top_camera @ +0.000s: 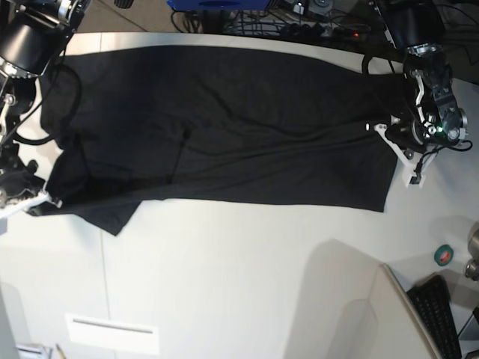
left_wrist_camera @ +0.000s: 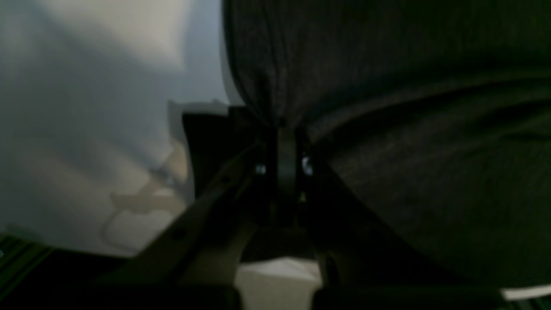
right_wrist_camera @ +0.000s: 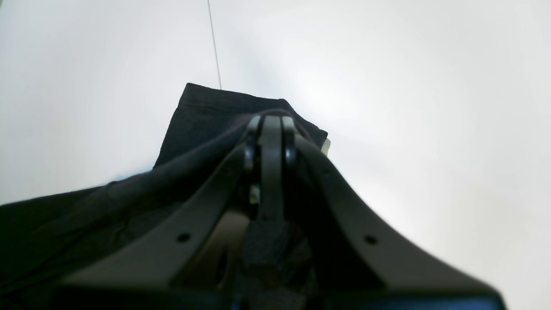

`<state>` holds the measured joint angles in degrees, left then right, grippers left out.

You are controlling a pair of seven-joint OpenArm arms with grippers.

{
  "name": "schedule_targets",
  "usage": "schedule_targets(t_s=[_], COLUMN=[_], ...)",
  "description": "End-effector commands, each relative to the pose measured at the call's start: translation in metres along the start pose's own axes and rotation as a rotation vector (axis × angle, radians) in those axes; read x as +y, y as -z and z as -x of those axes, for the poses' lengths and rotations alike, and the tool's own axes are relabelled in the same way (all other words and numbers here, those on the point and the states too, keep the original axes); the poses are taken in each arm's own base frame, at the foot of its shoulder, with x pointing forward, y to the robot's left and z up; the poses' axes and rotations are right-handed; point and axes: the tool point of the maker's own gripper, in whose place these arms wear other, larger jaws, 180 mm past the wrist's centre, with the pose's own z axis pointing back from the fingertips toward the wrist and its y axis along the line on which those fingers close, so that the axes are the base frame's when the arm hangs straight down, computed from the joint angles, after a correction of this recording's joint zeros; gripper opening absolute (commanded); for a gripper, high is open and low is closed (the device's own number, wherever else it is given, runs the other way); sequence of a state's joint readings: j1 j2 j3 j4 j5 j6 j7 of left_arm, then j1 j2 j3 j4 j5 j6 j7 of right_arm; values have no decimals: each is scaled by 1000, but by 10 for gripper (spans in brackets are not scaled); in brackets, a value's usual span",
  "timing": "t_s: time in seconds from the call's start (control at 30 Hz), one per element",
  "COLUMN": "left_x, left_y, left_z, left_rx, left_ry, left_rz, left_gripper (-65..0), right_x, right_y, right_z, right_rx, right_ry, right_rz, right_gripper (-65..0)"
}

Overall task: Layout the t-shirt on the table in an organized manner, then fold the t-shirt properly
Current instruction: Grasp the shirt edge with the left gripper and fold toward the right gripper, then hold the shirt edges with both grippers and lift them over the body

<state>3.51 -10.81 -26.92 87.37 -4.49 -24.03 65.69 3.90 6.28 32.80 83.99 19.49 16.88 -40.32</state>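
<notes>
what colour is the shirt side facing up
Plain black; no print shows on the t-shirt. Best seen in the base view.

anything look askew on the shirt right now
Yes: the t-shirt lies spread on the table, but its near-left corner sticks out past the otherwise straight near edge, and creases run through the left half.

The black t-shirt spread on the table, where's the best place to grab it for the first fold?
Probably the near long edge of the black cloth t-shirt, coming from the bare off-white table in front. That edge lies mostly straight and flat, clear of both hands already pinching the ends.
</notes>
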Motion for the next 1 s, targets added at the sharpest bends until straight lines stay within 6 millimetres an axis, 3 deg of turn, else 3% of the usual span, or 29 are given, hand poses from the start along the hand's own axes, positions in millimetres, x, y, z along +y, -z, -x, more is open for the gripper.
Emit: schedule_targets(t_s=[0.0, 0.1, 0.13, 0.27, 0.33, 0.37, 0.5, 0.73, 0.97], left_x=[12, 14, 14, 17, 19, 21, 31, 45, 13], left_y=[-10, -17, -20, -31, -34, -36, -21, 24, 55], left_z=[-13, -16, -17, -24, -31, -42, -72, -124, -155], left_rx=[-42, -60, -67, -103, -120, -140, -139, -158, -180], left_ry=[9, 23, 28, 47, 49, 44, 3, -124, -49], left_rz=[-37, -56, -62, -86, -94, -95, -71, 36, 116], left_gripper=[-650, -650, -604, -253, -145, -122, -120, -120, -120], right_x=[1, 1, 1, 0, 0, -1, -1, 0, -1], right_y=[-3, -3, -3, -3, -1, 1, 3, 3, 3], right_z=[-23, -23, -23, -23, -19, -18, -15, -16, -16], right_rx=[-66, -66, -66, -65, -54, -49, -43, -43, -44], right_ry=[-8, -8, -8, -9, -3, 1, 7, 7, 6], right_rz=[-6, -6, -6, -5, -5, -5, -6, -8, -7], right_gripper=[-650, -650, -650, -650, -650, -650, -650, -650, -650])
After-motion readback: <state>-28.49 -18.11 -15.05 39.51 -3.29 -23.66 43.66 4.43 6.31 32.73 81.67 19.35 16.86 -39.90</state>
